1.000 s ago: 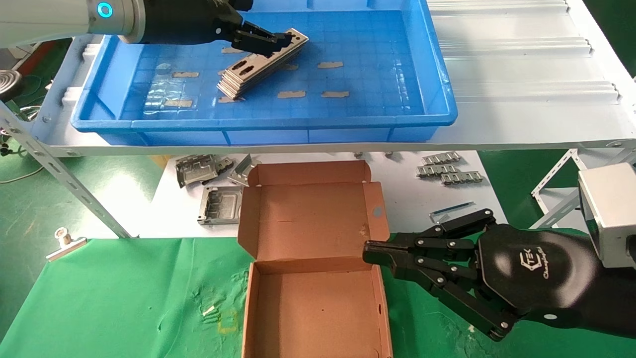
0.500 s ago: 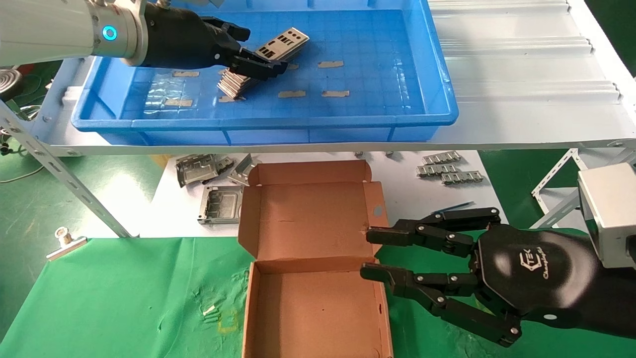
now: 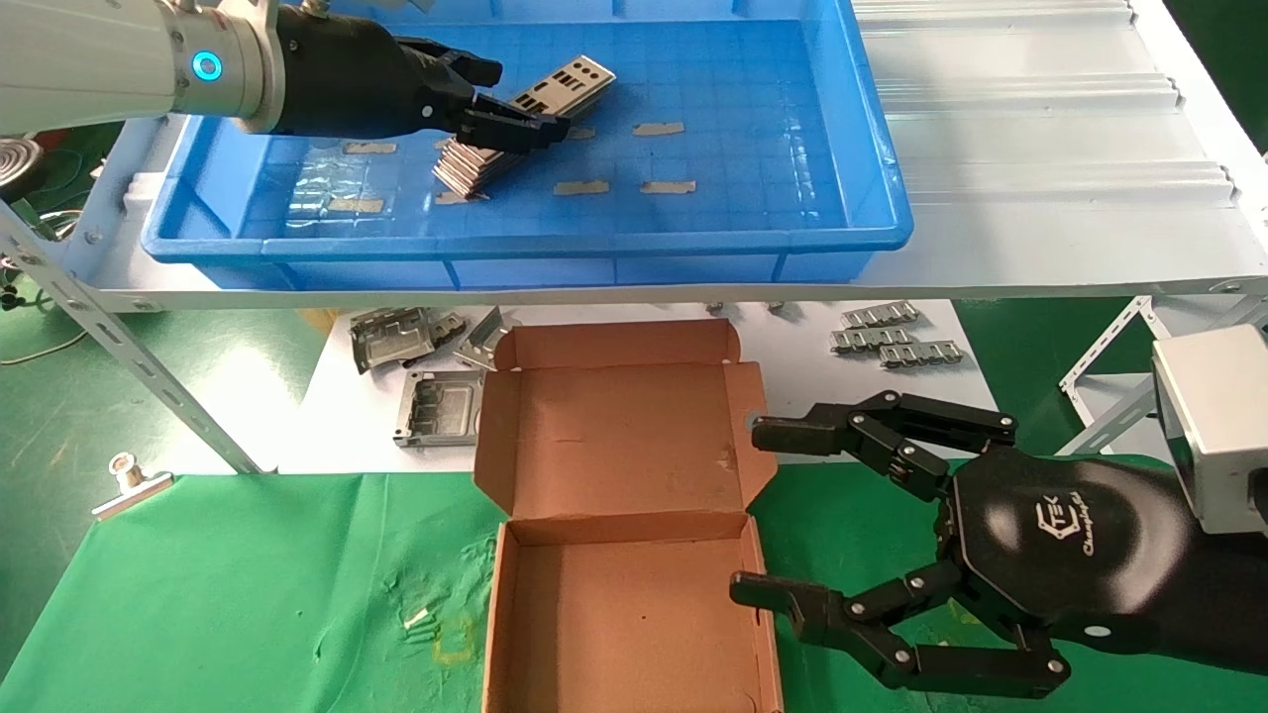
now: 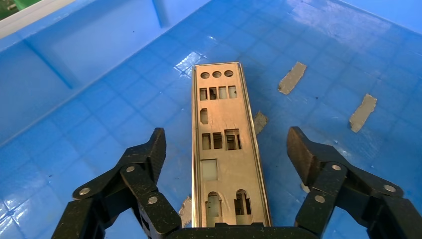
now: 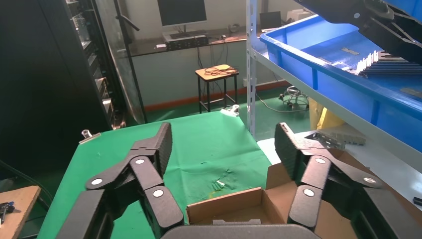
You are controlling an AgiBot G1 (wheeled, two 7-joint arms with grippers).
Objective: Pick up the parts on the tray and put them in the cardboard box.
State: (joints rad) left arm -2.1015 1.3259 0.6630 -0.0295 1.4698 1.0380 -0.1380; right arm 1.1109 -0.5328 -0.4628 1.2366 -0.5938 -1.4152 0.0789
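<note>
Right claw (image 3: 758,515) has spread wide beside the cardboard box (image 3: 619,515).

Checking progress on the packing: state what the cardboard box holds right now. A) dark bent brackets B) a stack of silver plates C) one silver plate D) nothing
D: the cardboard box shows only bare brown floor, while the silver plates lie stacked in the blue tray under the open left pincer.
</note>
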